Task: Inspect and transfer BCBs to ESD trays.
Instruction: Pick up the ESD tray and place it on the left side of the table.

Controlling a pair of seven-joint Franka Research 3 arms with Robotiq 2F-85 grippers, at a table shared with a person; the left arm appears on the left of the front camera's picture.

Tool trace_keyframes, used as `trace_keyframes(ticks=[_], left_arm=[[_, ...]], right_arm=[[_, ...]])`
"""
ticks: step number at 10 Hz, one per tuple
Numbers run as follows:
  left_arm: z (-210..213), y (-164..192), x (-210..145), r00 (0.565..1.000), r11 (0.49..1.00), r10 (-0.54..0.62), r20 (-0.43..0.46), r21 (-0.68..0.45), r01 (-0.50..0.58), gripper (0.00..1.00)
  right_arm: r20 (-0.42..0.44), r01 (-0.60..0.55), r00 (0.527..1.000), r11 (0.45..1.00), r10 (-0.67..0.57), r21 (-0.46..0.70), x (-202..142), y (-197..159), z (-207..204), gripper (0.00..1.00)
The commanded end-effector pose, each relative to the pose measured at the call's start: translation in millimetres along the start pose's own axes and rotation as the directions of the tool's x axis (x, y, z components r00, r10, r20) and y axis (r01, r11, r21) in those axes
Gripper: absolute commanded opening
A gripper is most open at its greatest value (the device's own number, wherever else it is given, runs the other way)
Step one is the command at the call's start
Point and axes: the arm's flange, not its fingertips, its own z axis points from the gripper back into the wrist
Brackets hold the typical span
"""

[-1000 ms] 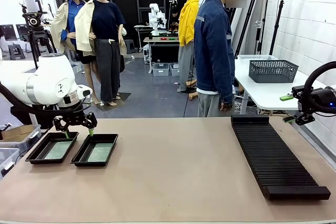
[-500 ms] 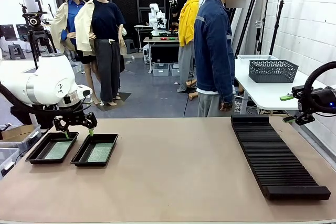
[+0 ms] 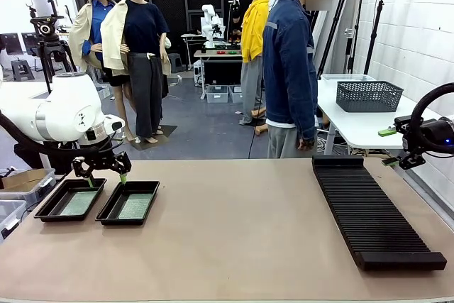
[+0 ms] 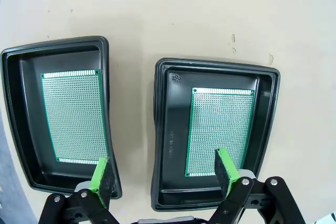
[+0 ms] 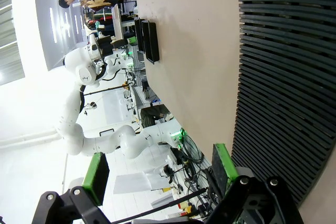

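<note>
Table (image 3: 234,239) with long black rack (image 3: 372,211) at the right, empty of boards; two ESD trays (image 3: 129,202) at the left, each with one BCB (image 4: 219,129) flat inside. Left gripper (image 3: 106,179) hovers just above trays, jaws wide, holding nothing; right gripper (image 5: 157,174) beside rack, also wide and empty. Looks like transfer done, next likely retreat
</note>
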Motion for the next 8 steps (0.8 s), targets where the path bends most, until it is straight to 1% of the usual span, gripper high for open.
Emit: trace_keyframes(ticks=[1, 4, 5, 7, 8], left_arm=[[2.3, 1.2, 0.0, 1.0, 1.0, -0.006, 0.006, 0.007, 0.006, 1.0], [0.0, 0.0, 0.0, 1.0, 1.0, 0.0, 0.0, 0.0, 0.0, 1.0], [8.3, 15.7, 4.7, 0.996, 0.996, -0.014, -0.088, -0.092, 0.005, 1.0], [28.1, 52.8, 12.2, 0.993, 0.974, 0.006, -0.122, -0.225, -0.034, 1.0], [43.4, 74.8, 14.9, 0.991, 0.94, 0.007, -0.134, -0.337, -0.053, 1.0]], right_arm=[[0.003, 0.001, 1.0, 1.0, -0.001, -0.004, -2.4, 1.9, -2.8, 1.0], [0.003, 0.001, 1.0, 1.0, -0.001, -0.004, -2.4, 1.9, -2.8, 1.0], [0.003, 0.001, 1.0, 1.0, -0.001, -0.004, -2.4, 1.9, -2.8, 1.0], [0.003, 0.001, 1.0, 1.0, -0.001, -0.004, -2.4, 1.9, -2.8, 1.0], [0.003, 0.001, 1.0, 1.0, -0.001, -0.004, -2.4, 1.9, -2.8, 1.0]])
